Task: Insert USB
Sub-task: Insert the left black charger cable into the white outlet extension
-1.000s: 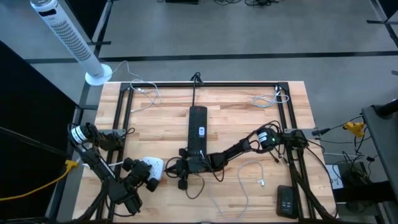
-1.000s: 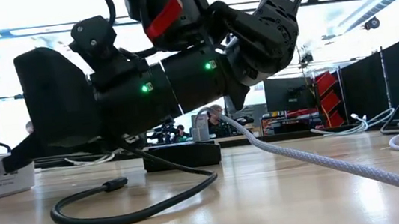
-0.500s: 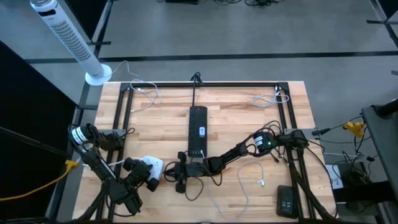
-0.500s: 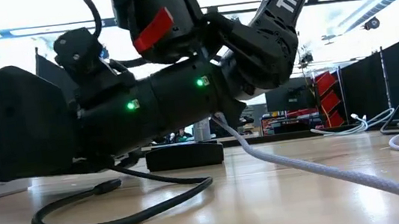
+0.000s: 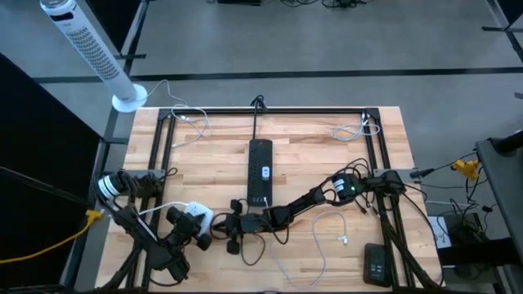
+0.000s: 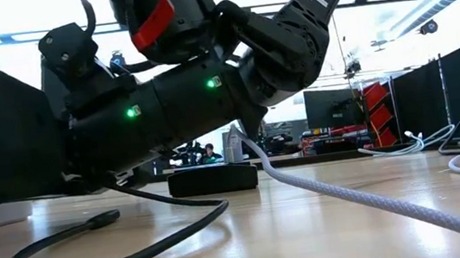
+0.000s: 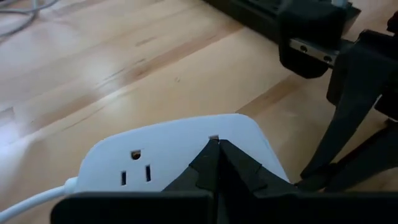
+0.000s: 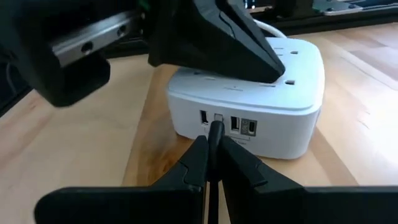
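USB plug (image 8: pixel 214 132) sits pinched in your right gripper (image 8: pixel 211 163), tip at the white hub (image 8: pixel 249 99) port row. Left gripper (image 7: pixel 216 163) presses closed on hub top, bracing it.

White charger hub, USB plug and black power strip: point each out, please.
white charger hub (image 8: pixel 249 93): right wrist view, top face.
USB plug (image 8: pixel 215 132): right wrist view, tip at the port row.
black power strip (image 5: pixel 260 167): high view, middle of its body.

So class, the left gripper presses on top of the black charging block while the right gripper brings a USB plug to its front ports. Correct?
One error: the block is a white plastic charging block, as the right wrist view shows. The left gripper does press on its top, and the right gripper brings the dark USB plug to its front ports.
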Robot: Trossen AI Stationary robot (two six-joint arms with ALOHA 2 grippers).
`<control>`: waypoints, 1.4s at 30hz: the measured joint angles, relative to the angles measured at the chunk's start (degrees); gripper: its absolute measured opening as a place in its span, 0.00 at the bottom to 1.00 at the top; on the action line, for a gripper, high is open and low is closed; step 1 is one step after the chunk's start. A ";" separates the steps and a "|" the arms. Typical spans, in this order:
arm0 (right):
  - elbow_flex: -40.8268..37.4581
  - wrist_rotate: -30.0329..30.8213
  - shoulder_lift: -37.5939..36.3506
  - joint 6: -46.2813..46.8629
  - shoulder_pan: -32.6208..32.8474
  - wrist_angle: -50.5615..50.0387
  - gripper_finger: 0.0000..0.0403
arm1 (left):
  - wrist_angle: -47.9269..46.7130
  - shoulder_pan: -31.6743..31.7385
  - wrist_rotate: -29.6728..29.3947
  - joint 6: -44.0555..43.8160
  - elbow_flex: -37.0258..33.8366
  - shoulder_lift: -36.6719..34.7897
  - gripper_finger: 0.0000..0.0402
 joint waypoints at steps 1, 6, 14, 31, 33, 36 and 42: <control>0.00 0.35 0.00 0.06 -0.03 0.25 0.04 | -1.35 0.08 0.99 0.06 0.81 -0.08 0.00; 0.20 1.33 -0.05 0.03 -0.31 1.97 0.04 | -13.22 0.04 11.22 2.50 9.18 -0.97 0.00; 0.35 1.70 -0.26 0.00 -0.60 1.48 0.04 | -21.57 -0.16 21.91 10.42 14.92 -1.57 0.00; 0.15 -5.61 -0.26 -1.36 -3.07 -0.80 0.04 | -17.36 -0.71 29.87 17.39 5.17 -1.89 0.00; 0.16 -7.64 -0.26 -1.44 -3.30 -1.54 0.04 | -15.73 -0.75 29.18 17.14 4.21 -2.11 0.00; 0.11 -7.77 -0.24 -2.43 -3.20 -2.40 0.04 | -14.99 -0.81 27.65 16.43 3.64 -2.03 0.00; 0.11 -7.82 -0.24 -3.00 -3.08 -0.94 0.04 | -14.36 -0.96 24.87 14.45 4.18 -1.84 0.00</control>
